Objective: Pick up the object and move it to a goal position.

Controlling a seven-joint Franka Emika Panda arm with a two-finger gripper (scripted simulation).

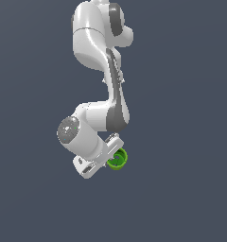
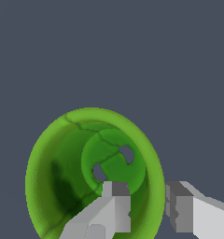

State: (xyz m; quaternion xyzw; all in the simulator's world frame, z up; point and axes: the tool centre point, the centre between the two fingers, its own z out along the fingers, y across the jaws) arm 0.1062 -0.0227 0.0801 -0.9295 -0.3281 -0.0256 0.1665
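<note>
The object is a small bright green cup (image 1: 119,160) with a hollow centre, and it sits at the tip of my white gripper (image 1: 112,154) in the exterior view. In the wrist view the cup (image 2: 62,172) opens toward the camera and two small holes show in its base. My gripper (image 2: 148,198) straddles the cup's wall. One finger (image 2: 115,205) is inside the cup and the other finger (image 2: 181,210) is outside, closed in on the wall between them.
The white arm (image 1: 99,42) comes down from the top of the exterior view to the wrist (image 1: 84,137). All around is a plain dark grey-blue surface with no other objects in view.
</note>
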